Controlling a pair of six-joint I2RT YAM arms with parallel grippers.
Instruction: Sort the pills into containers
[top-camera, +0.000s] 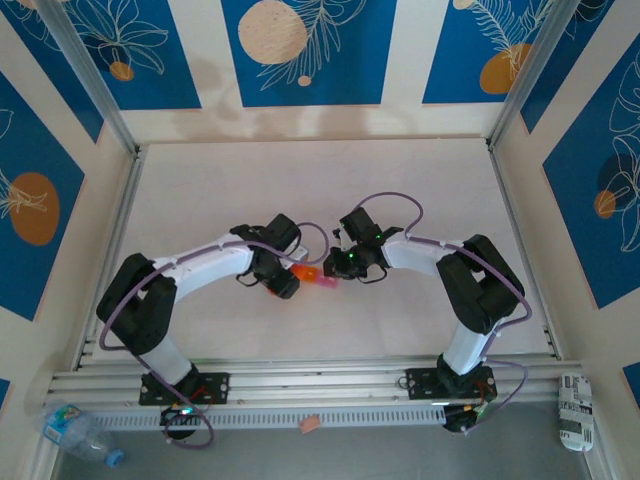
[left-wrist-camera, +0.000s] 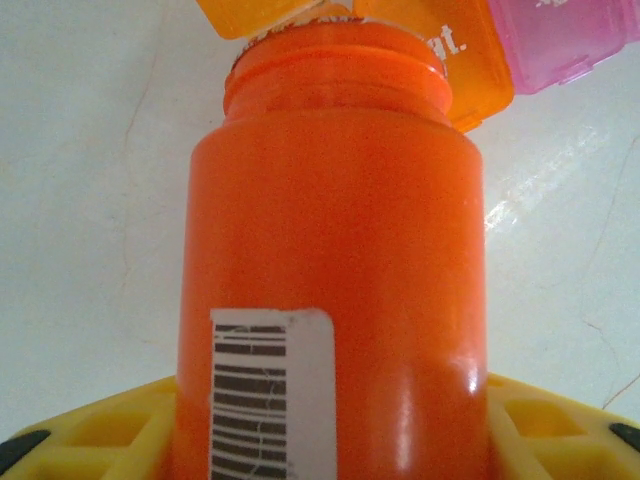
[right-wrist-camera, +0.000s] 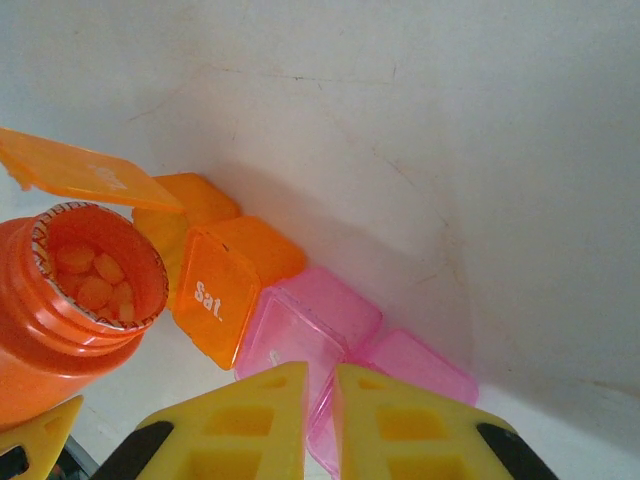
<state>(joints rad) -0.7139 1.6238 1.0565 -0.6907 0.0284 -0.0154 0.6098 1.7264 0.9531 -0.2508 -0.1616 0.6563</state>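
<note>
Left pincer (top-camera: 284, 284) clamps barcoded orange bottle (left-wrist-camera: 330, 250); containers (right-wrist-camera: 225, 290): orange lid reads "Sat."

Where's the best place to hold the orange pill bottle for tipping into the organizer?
Clamp the orange bottle across its cylindrical body below the neck, from the base end, as the left gripper does; the open mouth is left free toward the pill organizer.
</note>
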